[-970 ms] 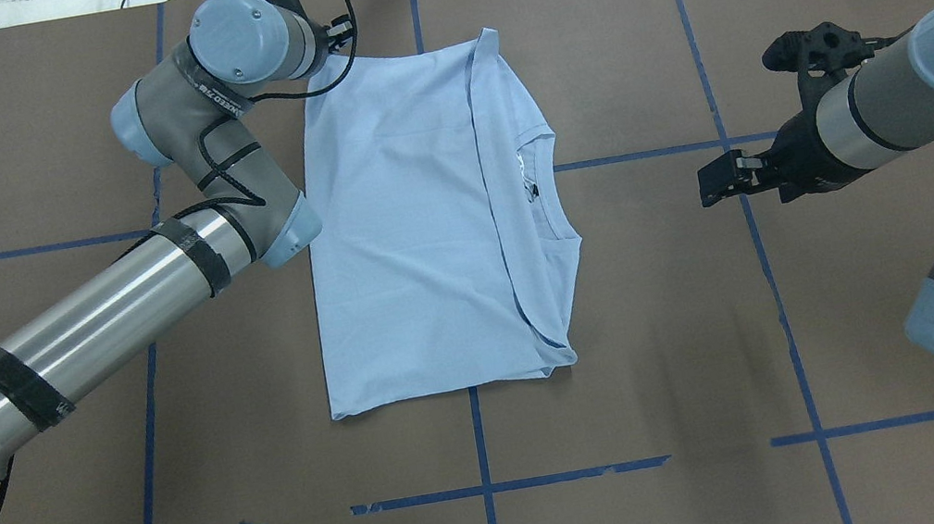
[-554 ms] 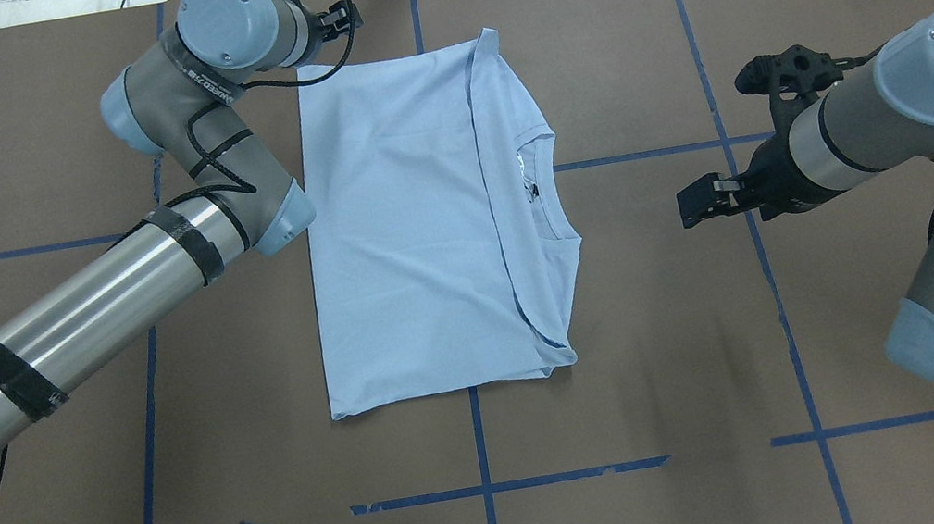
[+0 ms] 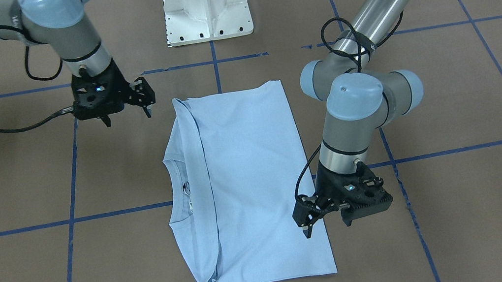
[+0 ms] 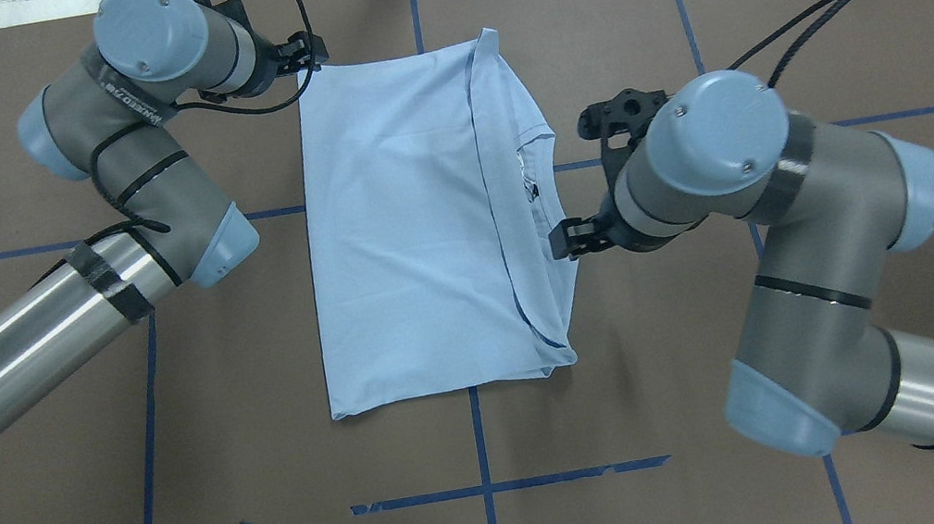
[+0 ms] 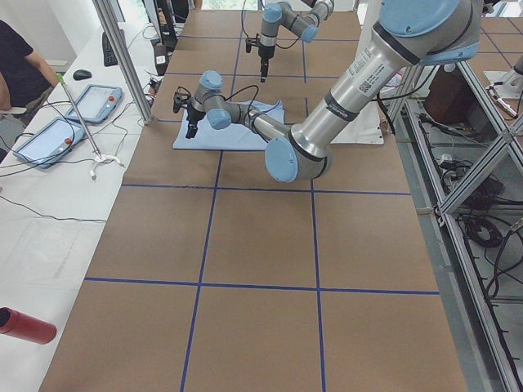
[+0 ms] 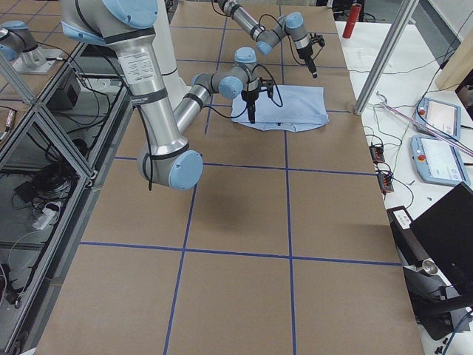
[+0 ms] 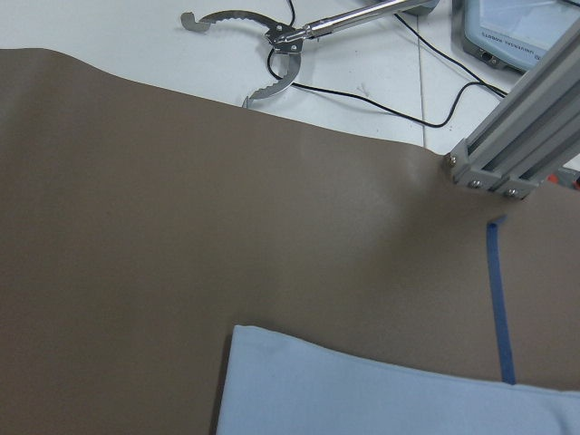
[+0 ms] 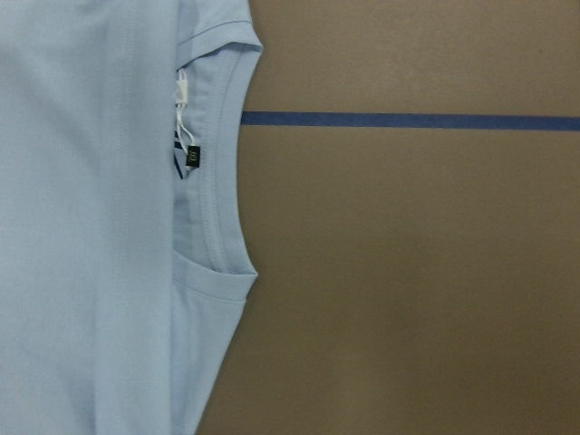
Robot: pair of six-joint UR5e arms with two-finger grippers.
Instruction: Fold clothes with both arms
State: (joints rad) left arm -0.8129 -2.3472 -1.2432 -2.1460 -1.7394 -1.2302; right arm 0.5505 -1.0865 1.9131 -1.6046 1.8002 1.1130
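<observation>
Folded light blue T-shirt point(image 4: 406, 234) flat mid-worktop point(image 4: 682, 378), with 2 hands at its edges.
In the overhead view the shirt lies as a long rectangle, its collar point(image 8: 222, 163) toward 3 o'clock with the white neck tag point(image 8: 184, 91) showing inside it. The left hand point(image 4: 303, 52) is at the shirt's 11 o'clock corner, fingers apart and holding nothing. The right hand point(image 4: 568, 239) hangs above the worktop just beside the collar at 3 o'clock, fingers spread wide and empty.
</observation>
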